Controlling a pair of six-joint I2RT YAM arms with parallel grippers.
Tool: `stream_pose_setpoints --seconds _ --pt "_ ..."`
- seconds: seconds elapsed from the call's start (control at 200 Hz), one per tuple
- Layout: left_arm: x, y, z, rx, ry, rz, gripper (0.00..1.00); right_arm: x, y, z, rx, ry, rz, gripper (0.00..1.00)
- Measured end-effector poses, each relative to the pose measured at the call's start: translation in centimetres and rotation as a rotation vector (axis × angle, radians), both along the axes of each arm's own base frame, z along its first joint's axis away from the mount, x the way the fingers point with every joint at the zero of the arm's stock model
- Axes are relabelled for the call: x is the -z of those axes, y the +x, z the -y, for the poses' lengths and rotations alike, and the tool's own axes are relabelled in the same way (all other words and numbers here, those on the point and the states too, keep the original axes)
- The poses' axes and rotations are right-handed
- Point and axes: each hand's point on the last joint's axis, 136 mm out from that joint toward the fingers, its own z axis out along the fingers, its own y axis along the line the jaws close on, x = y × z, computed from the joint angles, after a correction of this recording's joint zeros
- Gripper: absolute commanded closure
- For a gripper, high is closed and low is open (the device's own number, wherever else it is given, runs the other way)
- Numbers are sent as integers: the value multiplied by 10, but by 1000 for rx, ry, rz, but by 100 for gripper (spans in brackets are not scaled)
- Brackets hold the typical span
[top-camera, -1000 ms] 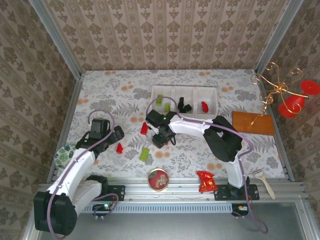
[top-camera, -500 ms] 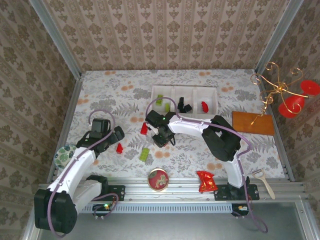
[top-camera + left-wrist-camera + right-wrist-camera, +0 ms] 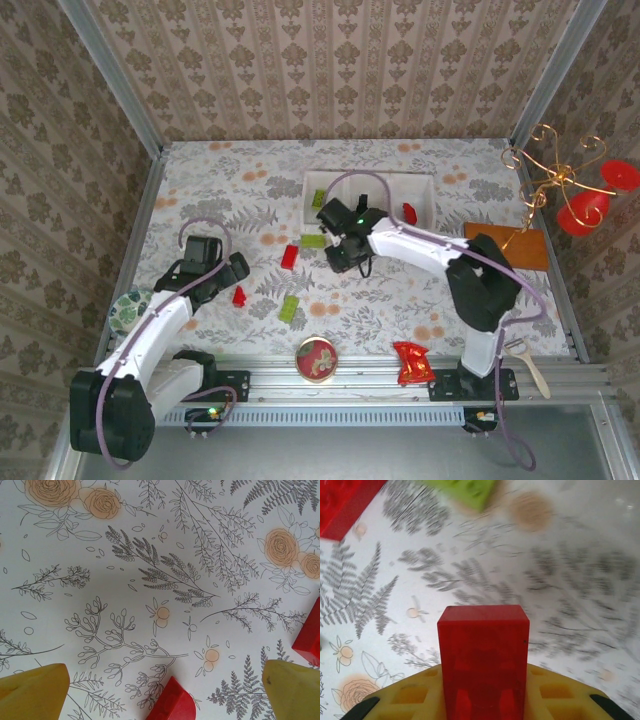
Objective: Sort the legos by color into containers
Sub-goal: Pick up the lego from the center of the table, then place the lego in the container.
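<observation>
My right gripper (image 3: 345, 257) is shut on a red lego (image 3: 483, 655), holding it above the table just in front of the white three-compartment tray (image 3: 314, 184). A red lego (image 3: 408, 212) lies in the tray's right compartment; the arm hides the middle one. To the left of the right gripper lie a green lego (image 3: 313, 241) (image 3: 465, 490) and a red lego (image 3: 289, 256) (image 3: 345, 502). My left gripper (image 3: 232, 272) (image 3: 165, 692) is open, its yellow fingertips (image 3: 30, 690) either side of a small red lego (image 3: 239, 295) (image 3: 172, 702). Another green lego (image 3: 288, 308) lies nearer the front.
A round red-topped tin (image 3: 317, 358) and a crumpled red wrapper (image 3: 411, 362) sit at the front edge. An orange board (image 3: 506, 246) and a gold wire ornament (image 3: 560, 180) stand at the right. A patterned plate (image 3: 128, 310) lies at the left, a utensil (image 3: 530, 362) at the front right.
My right gripper has moved right and back toward the tray with the red lego in it, uncovering a green lego on the table. The left arm has barely moved.
</observation>
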Motion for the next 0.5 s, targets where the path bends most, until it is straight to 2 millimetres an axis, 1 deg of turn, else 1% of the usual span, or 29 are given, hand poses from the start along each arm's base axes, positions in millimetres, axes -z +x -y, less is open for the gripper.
stream_pose_setpoints --seconds 0.17,0.265,0.36,0.5 --pt "2 0 1 4 -4 -9 0 -42 27 40 140 35 108 71" --pt "2 1 2 10 -5 -13 0 -58 39 64 205 30 159 70" --pt "2 3 4 17 -7 -15 0 -64 50 87 267 7 190 71" --pt "2 3 5 23 -11 -18 0 -65 63 117 342 -34 210 71"
